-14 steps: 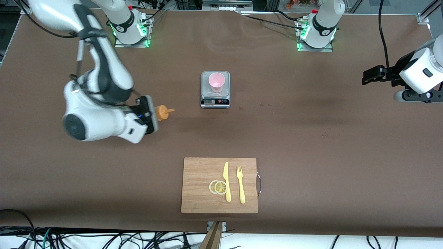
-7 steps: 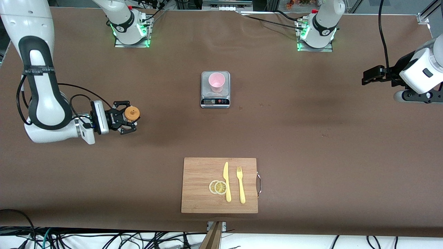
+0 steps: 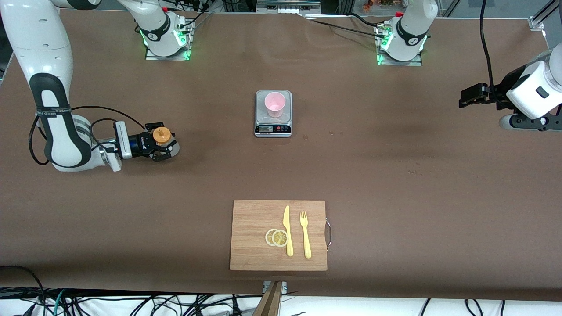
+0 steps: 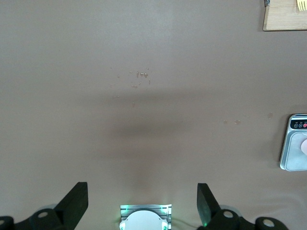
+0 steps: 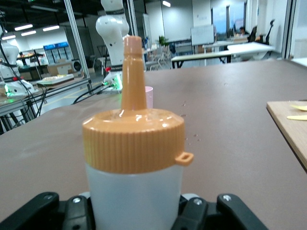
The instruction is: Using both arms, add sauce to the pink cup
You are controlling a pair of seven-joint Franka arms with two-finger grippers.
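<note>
**Right gripper on sauce bottle, left arm parked**

Right gripper (image 3: 159, 145) at the right arm's end of the table, low over the mat, clamped tight on the sauce (image 3: 161, 135). Bottle upright, orange nozzle cap up; right wrist view shows the whitish body (image 5: 135, 197) sitting between the black fingers (image 5: 45, 211).

Pink cup (image 3: 275, 104) stands upright on the scale (image 3: 273, 128), mid-table, well apart from the bottle and toward the robots' bases.

Cutting board (image 3: 254, 237) nearer the front camera than the scale; on it two lemon slices (image 3: 276, 237), knife (image 3: 287, 230), fork (image 3: 305, 234), side by side.

Left gripper (image 3: 472, 96) waits up in the air over the left arm's end of the table, fingers (image 4: 76, 201) spread wide, holding nothing.
</note>
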